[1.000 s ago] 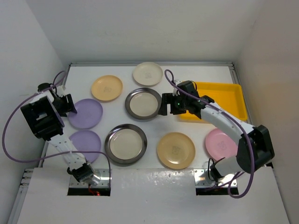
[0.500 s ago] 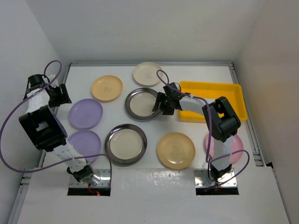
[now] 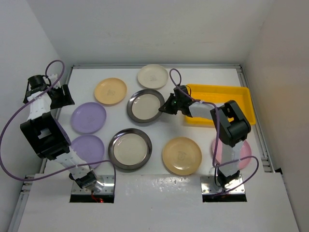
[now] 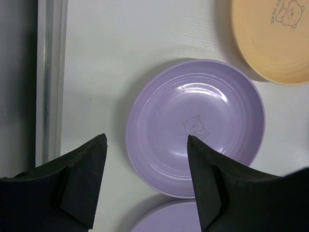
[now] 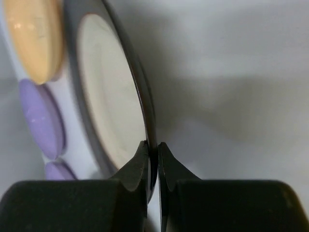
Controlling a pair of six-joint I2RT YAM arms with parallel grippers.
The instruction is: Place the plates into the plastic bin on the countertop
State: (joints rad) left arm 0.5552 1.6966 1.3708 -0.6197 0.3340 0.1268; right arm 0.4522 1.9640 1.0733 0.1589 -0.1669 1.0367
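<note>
right fingers (image 5: 136, 170) pinched shut; left fingers (image 4: 83, 166) spread apart.

dark-rimmed silver plate (image 3: 146, 106), yellow bin (image 3: 241, 96)

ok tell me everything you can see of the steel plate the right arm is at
The steel plate is round and shallow, with a dark, glossy metal rim and a pale, cream-looking centre. It sits mid-table on the countertop, just in front of the cream plate and left of the bin. The right jaws are shut on its bin-side edge, pinching the thin rim. Whether that edge is lifted, I cannot tell.
</note>
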